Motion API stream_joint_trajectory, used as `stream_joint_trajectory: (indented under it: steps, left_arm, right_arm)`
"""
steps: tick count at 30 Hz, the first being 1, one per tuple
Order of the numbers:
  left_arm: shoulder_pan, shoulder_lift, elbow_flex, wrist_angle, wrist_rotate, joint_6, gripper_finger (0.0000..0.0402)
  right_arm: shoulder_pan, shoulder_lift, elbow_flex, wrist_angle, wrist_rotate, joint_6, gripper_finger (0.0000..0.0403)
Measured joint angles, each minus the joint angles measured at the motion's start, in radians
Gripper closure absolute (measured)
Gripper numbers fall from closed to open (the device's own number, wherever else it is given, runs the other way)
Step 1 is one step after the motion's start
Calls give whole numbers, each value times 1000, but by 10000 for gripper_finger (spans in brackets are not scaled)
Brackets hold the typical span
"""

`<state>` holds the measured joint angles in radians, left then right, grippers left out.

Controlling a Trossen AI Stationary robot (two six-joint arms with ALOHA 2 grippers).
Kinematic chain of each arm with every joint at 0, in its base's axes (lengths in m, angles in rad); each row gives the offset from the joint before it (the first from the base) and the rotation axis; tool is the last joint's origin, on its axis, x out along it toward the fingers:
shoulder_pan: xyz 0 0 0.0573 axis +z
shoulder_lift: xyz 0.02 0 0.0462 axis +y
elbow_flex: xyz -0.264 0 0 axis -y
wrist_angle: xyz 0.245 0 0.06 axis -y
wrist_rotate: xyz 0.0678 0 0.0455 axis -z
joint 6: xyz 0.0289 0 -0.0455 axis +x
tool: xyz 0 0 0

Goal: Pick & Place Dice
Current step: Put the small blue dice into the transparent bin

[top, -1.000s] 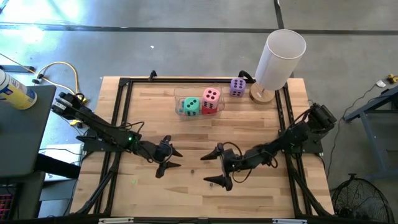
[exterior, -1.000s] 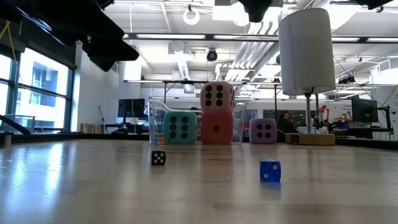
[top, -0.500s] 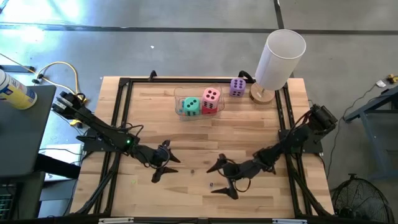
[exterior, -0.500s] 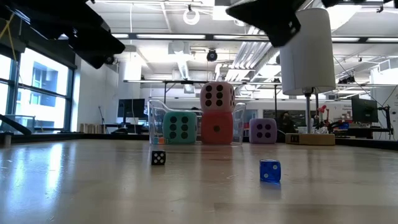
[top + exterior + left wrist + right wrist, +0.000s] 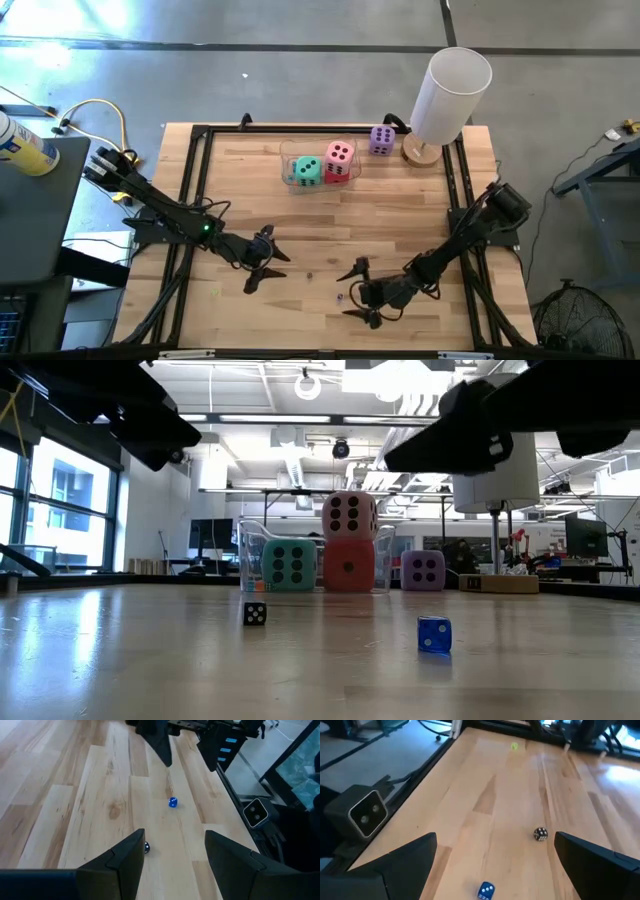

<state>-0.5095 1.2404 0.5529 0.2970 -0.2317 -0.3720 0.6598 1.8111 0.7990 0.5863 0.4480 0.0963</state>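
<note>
On the wooden table (image 5: 400, 210), near to far: a small blue die (image 5: 433, 634) and a small black die (image 5: 255, 613) lie loose. The right gripper (image 5: 362, 292) hangs spread wide over them, empty; the left gripper (image 5: 264, 262) hovers half-spread, empty. Farther back, a clear box (image 5: 250, 555) holds the teal die (image 5: 289, 565) and red die (image 5: 349, 567), the pink die (image 5: 349, 515) stacked on top; the purple die (image 5: 422, 570) sits beside it. Workshop behind.

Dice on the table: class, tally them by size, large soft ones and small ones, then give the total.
Large soft dice: 4 (teal, pink, red, purple)
Small dice: 2 (black, blue)
Total: 6
</note>
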Motion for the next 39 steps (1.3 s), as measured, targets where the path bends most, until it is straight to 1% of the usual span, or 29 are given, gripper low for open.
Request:
stream_joint_trajectory:
  steps: [7, 11, 16, 19, 28, 33, 36, 39]
  left_arm:
    - [0, 0, 0, 1, 0, 4, 200]
    - [0, 0, 0, 2, 0, 4, 200]
    - [0, 0, 0, 2, 0, 4, 200]
    - [0, 0, 0, 2, 0, 4, 200]
    - [0, 0, 0, 3, 0, 4, 200]
    - [3, 0, 0, 3, 0, 5, 200]
    - [3, 0, 0, 3, -1, 5, 200]
    - [3, 0, 0, 3, -1, 5, 200]
  right_arm:
    - [1, 14, 0, 19, 18, 167, 7]
    - [-3, 13, 1, 105, 25, 154, 7]
    - [6, 13, 0, 100, 21, 147, 7]
    - [34, 13, 0, 96, 56, 155, 7]
    - [125, 13, 0, 39, 199, 261, 7]
    - [156, 13, 0, 8, 275, 266, 7]
    - [159, 13, 0, -31, 286, 267, 7]
    - [157, 13, 0, -86, 286, 303, 7]
